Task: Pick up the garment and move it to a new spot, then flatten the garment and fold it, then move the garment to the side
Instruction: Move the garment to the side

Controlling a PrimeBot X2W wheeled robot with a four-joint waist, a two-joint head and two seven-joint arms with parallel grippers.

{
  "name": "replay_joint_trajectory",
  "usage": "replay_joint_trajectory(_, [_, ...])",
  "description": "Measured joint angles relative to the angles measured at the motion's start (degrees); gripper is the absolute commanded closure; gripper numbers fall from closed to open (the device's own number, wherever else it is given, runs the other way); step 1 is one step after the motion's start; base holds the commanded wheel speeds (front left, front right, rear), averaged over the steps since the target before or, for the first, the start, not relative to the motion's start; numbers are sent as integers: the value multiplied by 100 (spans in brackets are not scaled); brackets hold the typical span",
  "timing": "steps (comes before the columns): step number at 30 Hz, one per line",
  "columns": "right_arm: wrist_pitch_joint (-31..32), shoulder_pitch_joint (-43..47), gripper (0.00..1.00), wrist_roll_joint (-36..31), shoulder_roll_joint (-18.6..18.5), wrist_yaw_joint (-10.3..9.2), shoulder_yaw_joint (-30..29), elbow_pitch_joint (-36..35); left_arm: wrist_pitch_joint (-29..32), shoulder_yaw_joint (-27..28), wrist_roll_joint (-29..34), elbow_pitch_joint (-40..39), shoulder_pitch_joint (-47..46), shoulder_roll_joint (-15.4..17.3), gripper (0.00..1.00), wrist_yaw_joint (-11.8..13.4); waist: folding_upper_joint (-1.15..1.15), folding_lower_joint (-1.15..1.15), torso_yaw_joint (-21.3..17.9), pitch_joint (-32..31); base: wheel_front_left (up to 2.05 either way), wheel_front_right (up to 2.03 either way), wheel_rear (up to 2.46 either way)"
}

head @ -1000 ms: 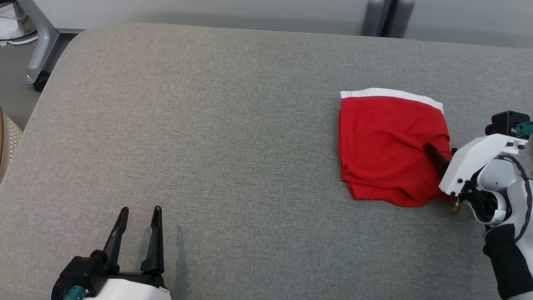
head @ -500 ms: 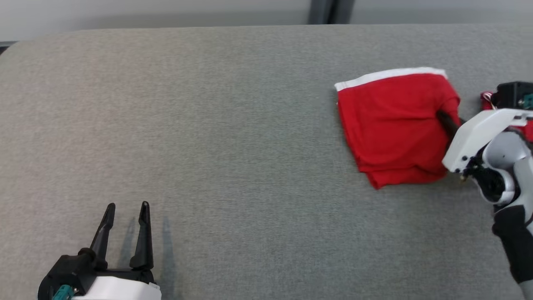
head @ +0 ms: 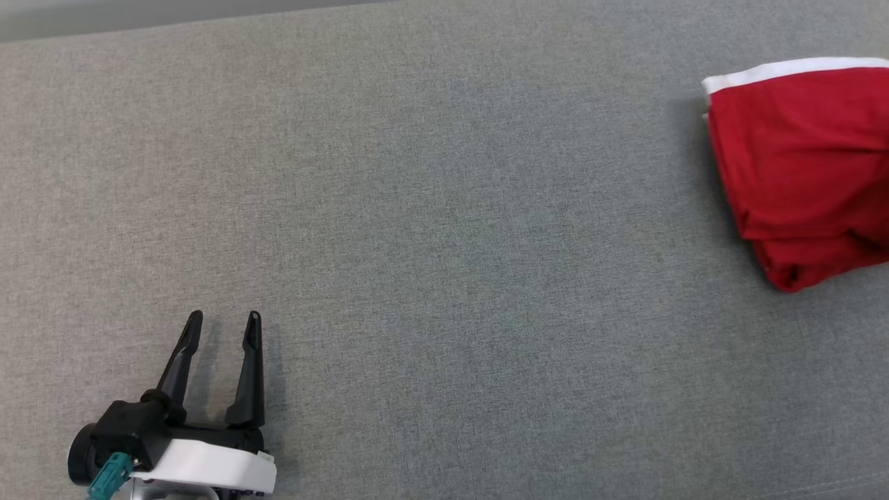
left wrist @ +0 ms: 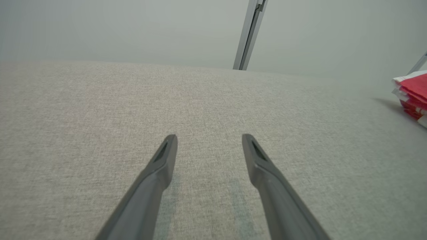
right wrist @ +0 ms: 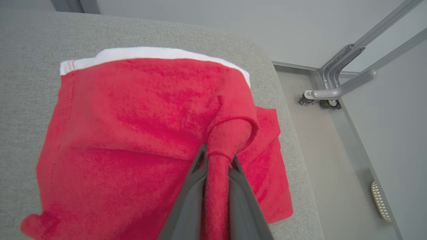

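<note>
The garment (head: 799, 167) is a folded red piece with a white band along its far edge, lying at the right edge of the grey padded table (head: 430, 229). In the right wrist view my right gripper (right wrist: 217, 156) is shut on a pinched fold of the garment (right wrist: 133, 113), the red cloth bunched between its two dark fingers. The garment (left wrist: 413, 93) also peeks in at the far right of the left wrist view. My left gripper (head: 223, 323) rests low at the table's front left, open with nothing between its fingers (left wrist: 163, 160).
The table's rounded right end drops to a grey floor (right wrist: 333, 160), where a metal frame on castors (right wrist: 347, 83) stands. A grey wall with a vertical metal strip (left wrist: 248, 33) runs behind the table.
My right gripper has shut on the garment's right side. The head camera has swung right, and the garment now sits at the picture's right edge. The left gripper has stayed open.
</note>
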Motion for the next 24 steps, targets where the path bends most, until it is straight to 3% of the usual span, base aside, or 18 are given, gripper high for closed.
replay_joint_trajectory(1, [-104,-16,0,-296,-41,-1,-41,37,0,-1,1,0,-3,8,0,-5,0,0,-3,19,0,0,0])
replay_joint_trajectory(4, [-550,-84,0,-1102,43,0,-364,75,0,47,-9,4,-22,21,0,-8,0,0,-2,37,0,0,0])
replay_joint_trajectory(10, [-1511,233,0,-1772,436,1,-508,-389,0,348,-312,182,-5,18,0,-8,0,0,-3,-178,0,0,0])
replay_joint_trajectory(14, [-2440,857,0,-1833,661,0,-697,-1065,0,482,-500,221,75,2,0,-3,0,0,22,-448,0,0,0])
replay_joint_trajectory(19, [-3396,2025,0,-1873,1011,0,-658,-1807,0,616,-675,337,338,0,0,236,0,0,52,-861,0,0,0])
replay_joint_trajectory(24, [-4295,3120,0,-1768,1433,1,-433,-2043,0,798,-713,246,598,3,0,279,0,0,96,-1297,0,0,0])
